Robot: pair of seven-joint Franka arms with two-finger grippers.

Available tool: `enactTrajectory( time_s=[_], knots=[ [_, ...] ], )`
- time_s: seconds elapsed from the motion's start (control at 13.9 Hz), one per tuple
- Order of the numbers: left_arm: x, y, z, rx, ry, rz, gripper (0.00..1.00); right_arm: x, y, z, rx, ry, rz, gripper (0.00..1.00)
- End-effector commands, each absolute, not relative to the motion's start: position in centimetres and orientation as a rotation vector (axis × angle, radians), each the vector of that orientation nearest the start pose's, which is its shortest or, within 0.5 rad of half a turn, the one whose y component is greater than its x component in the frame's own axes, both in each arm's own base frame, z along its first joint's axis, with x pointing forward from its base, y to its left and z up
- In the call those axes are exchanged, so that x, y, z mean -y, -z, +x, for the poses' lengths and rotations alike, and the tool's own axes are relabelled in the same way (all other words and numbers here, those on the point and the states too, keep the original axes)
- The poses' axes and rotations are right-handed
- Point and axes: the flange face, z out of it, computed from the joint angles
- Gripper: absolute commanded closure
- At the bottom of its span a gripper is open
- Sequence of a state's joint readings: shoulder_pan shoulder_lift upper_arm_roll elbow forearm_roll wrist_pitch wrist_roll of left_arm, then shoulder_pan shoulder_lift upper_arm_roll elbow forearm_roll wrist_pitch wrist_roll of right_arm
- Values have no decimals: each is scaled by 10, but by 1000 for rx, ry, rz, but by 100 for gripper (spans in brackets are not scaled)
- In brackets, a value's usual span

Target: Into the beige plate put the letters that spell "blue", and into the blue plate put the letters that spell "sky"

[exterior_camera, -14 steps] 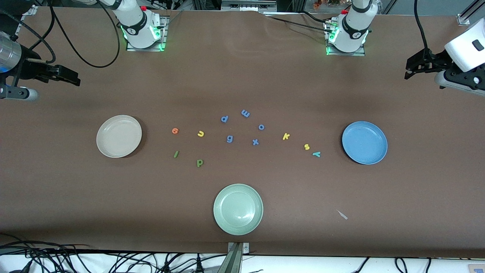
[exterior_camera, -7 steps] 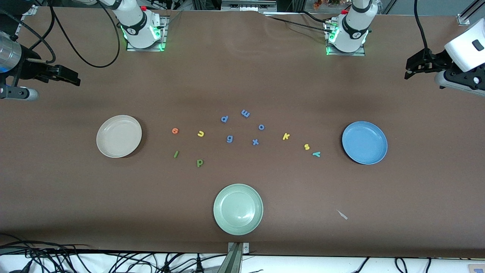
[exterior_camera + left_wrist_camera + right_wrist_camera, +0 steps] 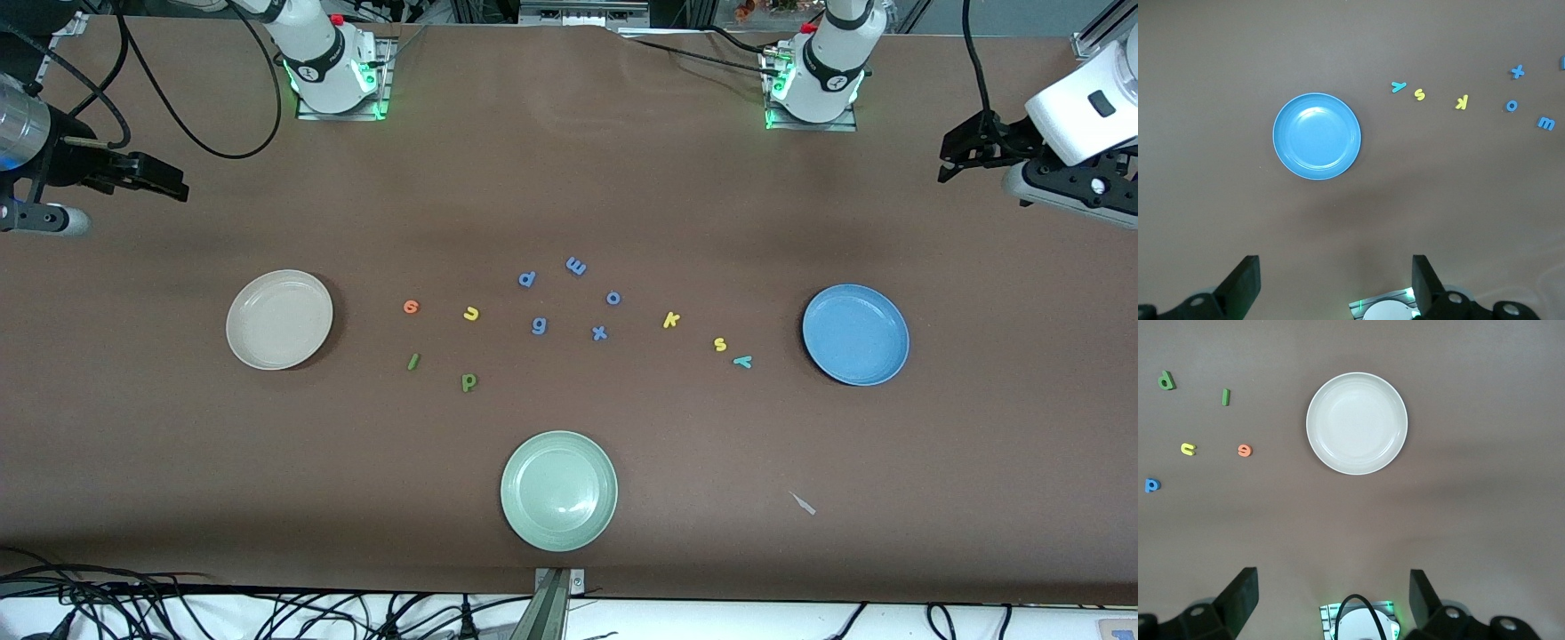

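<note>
The beige plate [image 3: 279, 320] [image 3: 1357, 423] lies toward the right arm's end and holds nothing. Beside it on the table lie orange e [image 3: 410, 307] [image 3: 1245, 450], yellow u [image 3: 470, 313] [image 3: 1189, 449], green l [image 3: 412, 361] [image 3: 1225, 397] and green p [image 3: 468, 382] [image 3: 1165, 381]. The blue plate [image 3: 855, 334] [image 3: 1317, 136], also bare, lies toward the left arm's end, with teal y [image 3: 742, 361] [image 3: 1397, 87], yellow s [image 3: 720, 344] [image 3: 1420, 94] and yellow k [image 3: 671, 320] [image 3: 1461, 102] beside it. My left gripper [image 3: 956, 162] [image 3: 1336, 280] and right gripper [image 3: 164, 180] [image 3: 1331, 597] hang open and empty, high over the table's two ends.
Several periwinkle letters [image 3: 576, 265] are scattered in the middle, between the two letter groups. A pale green plate [image 3: 558, 491] sits nearest the front camera. A small paper scrap [image 3: 804, 504] lies beside it toward the left arm's end. Cables run along the front edge.
The left arm's hand has shifted slightly toward the table's middle. The right arm, the plates and the letters have not moved.
</note>
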State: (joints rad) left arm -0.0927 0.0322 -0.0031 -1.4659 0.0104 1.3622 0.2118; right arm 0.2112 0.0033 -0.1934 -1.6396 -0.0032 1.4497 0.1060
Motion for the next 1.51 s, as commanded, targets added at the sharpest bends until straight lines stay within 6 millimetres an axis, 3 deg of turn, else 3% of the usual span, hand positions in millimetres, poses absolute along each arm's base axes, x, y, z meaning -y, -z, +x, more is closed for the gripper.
enactTrajectory(
  time_s=[0.0, 1.08, 1.3, 1.44],
  knots=[
    [48, -645, 541, -455, -222, -3064, 0, -8, -584, 538, -124, -306, -3119, 0],
    [31, -643, 537, -429, -250, -3045, 0, -8, -585, 538, -124, -303, -3119, 0],
    [28, -631, 514, -433, -256, -3041, 0, -8, -584, 538, -124, -306, -3119, 0],
    [15, -624, 503, -405, -219, -3047, 0, -8, -585, 538, -124, -303, -3119, 0]
  ],
)
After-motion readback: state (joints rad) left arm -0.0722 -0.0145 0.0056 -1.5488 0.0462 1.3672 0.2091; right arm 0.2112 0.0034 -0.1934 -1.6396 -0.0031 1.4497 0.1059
